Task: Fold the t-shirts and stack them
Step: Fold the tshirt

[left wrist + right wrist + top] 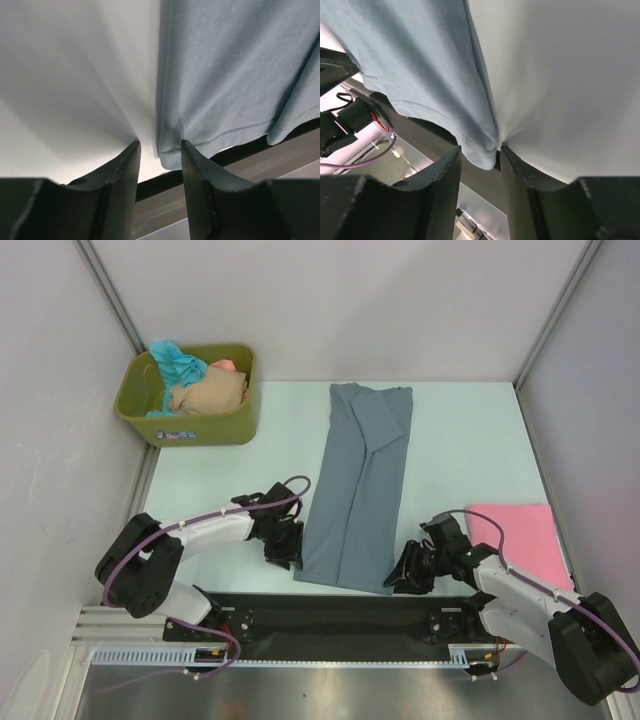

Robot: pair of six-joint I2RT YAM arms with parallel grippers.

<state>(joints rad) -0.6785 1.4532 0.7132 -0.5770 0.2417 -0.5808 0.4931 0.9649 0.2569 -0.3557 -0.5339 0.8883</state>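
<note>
- Centrally, a slate grey-blue t-shirt (360, 480) lies flat on the pale worktop (470, 440). It is folded lengthwise into a long narrow strip that runs from the far side to the near edge, where its hem reaches the dark strip (330, 615) in front of the arm bases.
- We see the left end effector (285, 552) set low at the near left corner of that strip.
- From its own wrist camera, the left end effector (160, 145) has its fingers apart. The hem corner lies in the gap against one finger and clear of the other, so nothing is clamped.
- We find the right end effector (410, 578) at the near right corner of the same shirt, its arm reaching in from the right.
- From its wrist camera, the right end effector (480, 150) has the hem corner filling the gap between its two fingertips. We cannot tell whether they pinch the cloth or merely flank it.
- A pink t-shirt (520, 540), folded into a flat rectangle, rests at the worktop's right side, beside the right arm and apart from the grey-blue one.
- An olive-green tub (200, 430) stands at the far left corner. It holds a teal t-shirt (175, 360), a beige t-shirt (205, 395) and a salmon t-shirt (228, 365), crumpled together.
</note>
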